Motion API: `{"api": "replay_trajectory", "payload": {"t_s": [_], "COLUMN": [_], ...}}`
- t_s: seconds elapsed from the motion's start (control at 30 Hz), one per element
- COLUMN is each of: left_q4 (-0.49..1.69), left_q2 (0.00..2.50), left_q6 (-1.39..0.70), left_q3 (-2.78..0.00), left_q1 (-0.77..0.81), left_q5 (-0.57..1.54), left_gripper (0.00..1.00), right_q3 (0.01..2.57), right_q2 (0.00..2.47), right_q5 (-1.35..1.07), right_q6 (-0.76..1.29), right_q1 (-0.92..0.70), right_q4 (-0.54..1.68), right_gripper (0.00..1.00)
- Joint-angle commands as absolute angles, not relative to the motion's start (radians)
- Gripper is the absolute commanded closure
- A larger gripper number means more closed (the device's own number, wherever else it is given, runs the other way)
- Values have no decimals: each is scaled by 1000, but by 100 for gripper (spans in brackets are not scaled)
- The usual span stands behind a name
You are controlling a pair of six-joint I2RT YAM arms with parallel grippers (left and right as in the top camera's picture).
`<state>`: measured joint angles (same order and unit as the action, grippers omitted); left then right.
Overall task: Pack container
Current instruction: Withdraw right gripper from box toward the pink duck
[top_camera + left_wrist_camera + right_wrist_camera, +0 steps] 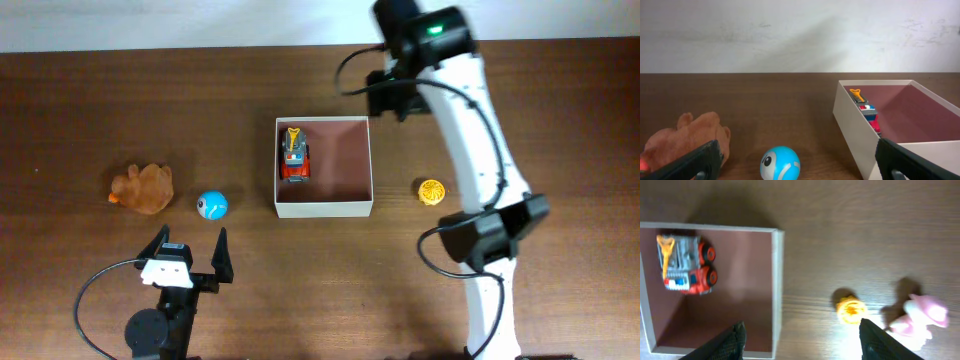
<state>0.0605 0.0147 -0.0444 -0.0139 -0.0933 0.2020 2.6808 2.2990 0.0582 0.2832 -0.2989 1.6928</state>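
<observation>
just one container [325,208], one truck [295,157] inside

No text, label, brand, number or sign can be read in any view, and the small blue and white patches on the toy truck [294,158] inside the container [322,208] are too blurred to tell as writing.

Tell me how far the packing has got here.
Done: one toy truck lies in the container. In hand: nothing; left gripper and right gripper are open and empty. Still to pack: brown plush, blue ball, yellow toy and pink toy sit on the table outside it.
</observation>
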Motion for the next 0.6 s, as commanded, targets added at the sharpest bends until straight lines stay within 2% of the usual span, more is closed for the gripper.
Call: {"api": "replay_trajectory", "payload": {"t_s": [0.0, 0.07, 0.23, 0.57], "left_q4": [62, 62, 63, 63], "left_q2": [6, 6, 6, 6], "left_q6": [-29, -29, -29, -29], "left_q3": [-9, -9, -9, -9], "left_q1": [-101, -101, -101, -101], "left_q5": [195, 195, 195, 195], "left_gripper": [0, 0, 0, 0], "right_q3": [2698, 2680, 2549, 1997], "right_q2": [2199, 2163, 2058, 1901], "right_q5": [34, 36, 56, 91], "right_q6": [257, 239, 239, 225], "right_q1": [-237, -215, -147, 43], "right_q4": [1699, 1699, 1699, 1633], "right_gripper": [32, 27, 26, 26]}}
